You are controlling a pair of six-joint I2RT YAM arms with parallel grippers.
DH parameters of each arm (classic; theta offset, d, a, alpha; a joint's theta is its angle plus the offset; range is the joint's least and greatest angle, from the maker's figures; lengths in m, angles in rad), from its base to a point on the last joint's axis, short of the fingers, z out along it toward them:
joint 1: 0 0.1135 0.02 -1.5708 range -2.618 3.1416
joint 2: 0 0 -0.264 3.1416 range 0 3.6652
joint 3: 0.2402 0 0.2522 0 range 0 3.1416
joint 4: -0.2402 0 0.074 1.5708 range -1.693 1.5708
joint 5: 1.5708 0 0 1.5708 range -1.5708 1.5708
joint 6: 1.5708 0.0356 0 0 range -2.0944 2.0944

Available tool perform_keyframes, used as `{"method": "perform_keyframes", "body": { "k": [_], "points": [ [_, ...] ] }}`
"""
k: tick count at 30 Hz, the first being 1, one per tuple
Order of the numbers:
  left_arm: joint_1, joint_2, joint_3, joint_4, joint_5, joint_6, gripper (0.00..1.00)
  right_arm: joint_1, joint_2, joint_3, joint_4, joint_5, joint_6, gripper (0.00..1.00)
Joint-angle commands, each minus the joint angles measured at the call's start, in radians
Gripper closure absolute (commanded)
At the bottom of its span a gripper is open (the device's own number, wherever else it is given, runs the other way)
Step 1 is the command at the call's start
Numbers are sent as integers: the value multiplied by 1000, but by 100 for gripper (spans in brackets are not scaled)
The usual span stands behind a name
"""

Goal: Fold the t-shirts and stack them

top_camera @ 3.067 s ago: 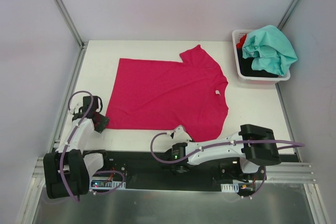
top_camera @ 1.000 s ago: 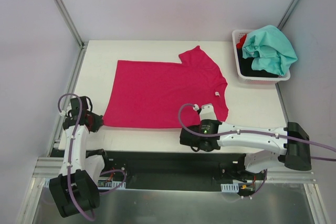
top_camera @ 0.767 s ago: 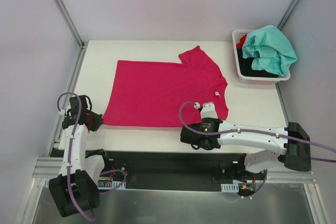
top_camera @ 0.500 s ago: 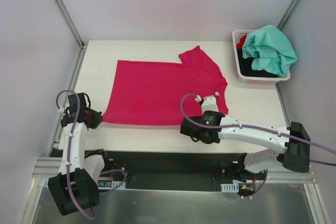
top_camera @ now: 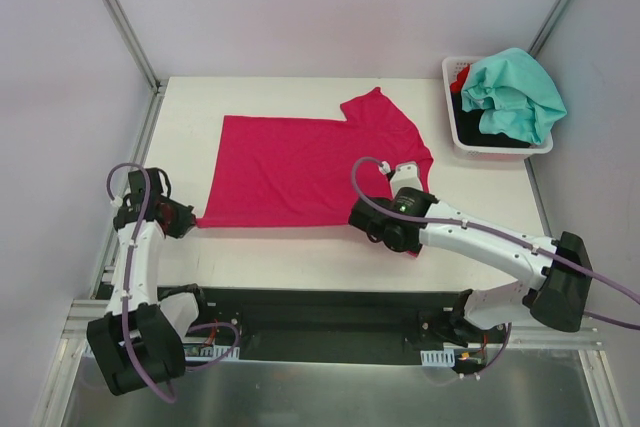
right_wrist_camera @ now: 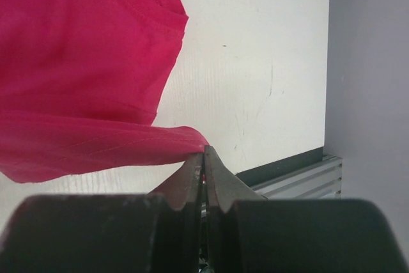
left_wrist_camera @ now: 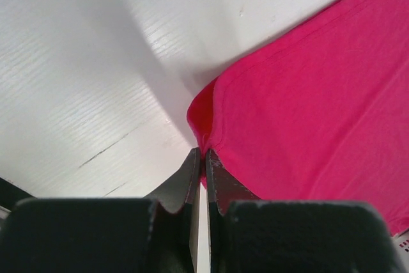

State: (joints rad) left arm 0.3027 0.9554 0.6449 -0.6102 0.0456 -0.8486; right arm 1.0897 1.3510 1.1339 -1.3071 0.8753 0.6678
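A large magenta-pink t-shirt (top_camera: 300, 167) lies spread on the white table, its near edge lifted. My left gripper (top_camera: 188, 221) is shut on the shirt's near left hem corner (left_wrist_camera: 206, 133). My right gripper (top_camera: 397, 229) is shut on the shirt's near right edge (right_wrist_camera: 185, 140) and holds it folded over, above the cloth. A teal-mint t-shirt (top_camera: 512, 93) is heaped on black and red ones in the basket at the back right.
The white plastic basket (top_camera: 455, 125) stands at the table's back right corner. The white table (top_camera: 300, 252) has a bare strip along its near edge, with the black base rail beyond. Metal frame posts run along both sides.
Both grippers have moved away from the near edge, carrying the shirt's near edge with them. The visible shirt has grown shorter front to back.
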Motion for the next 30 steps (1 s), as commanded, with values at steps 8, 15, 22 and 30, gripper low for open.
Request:
{"method": "perform_keyframes", "body": {
  "k": [8, 15, 22, 30],
  "points": [
    [9, 123, 160, 38, 28, 8, 100, -97, 57, 115, -9, 19, -187, 96],
    [9, 190, 220, 55, 43, 16, 100, -113, 102, 113, 63, -33, -244, 97],
    [7, 278, 294, 70, 57, 17, 100, -145, 129, 93, 118, -53, -286, 98],
    [-23, 393, 378, 78, 62, 13, 100, -226, 161, 124, 184, -72, -375, 99]
  ]
}}
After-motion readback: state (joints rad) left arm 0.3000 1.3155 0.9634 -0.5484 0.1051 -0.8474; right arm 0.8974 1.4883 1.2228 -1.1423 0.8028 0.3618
